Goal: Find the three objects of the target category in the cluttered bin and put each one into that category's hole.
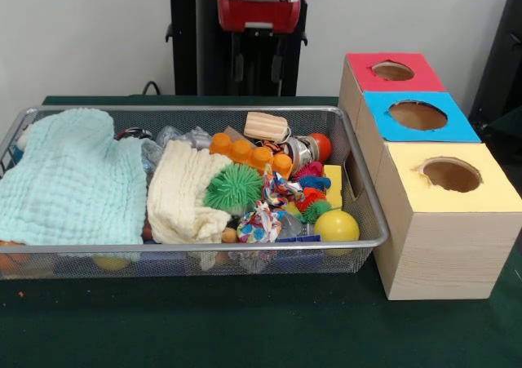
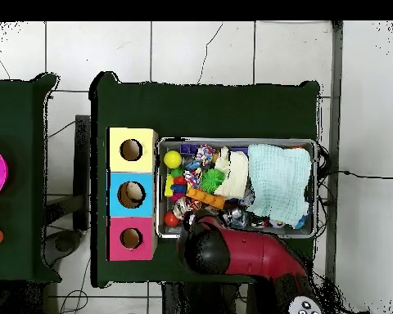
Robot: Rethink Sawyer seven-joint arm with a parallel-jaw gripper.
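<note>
The wire mesh bin (image 1: 369, 190) lies on the green table, full of clutter; it also shows in the overhead view (image 2: 316, 188). No plush animal shows plainly; a bit of orange (image 1: 10, 262) peeks from under the mint cloth at the bin's front left corner. The red-surrounded hole (image 1: 392, 71) is in the farthest of the three wooden boxes, and appears in the overhead view (image 2: 131, 238). My arm's red head (image 1: 257, 11) hangs behind the bin's far rim. The gripper (image 1: 256, 62) below it is dark against the black pedestal. In the overhead view the arm (image 2: 232, 253) covers it.
A mint cloth (image 1: 69, 180) and a cream cloth (image 1: 186, 190) cover much of the bin. A green spiky ball (image 1: 233, 187), rope toys (image 1: 259, 221), a yellow ball (image 1: 337, 225) and orange blocks (image 1: 249, 152) lie at its right. The blue-hole (image 1: 418, 115) and yellow-hole (image 1: 450, 175) boxes stand nearer.
</note>
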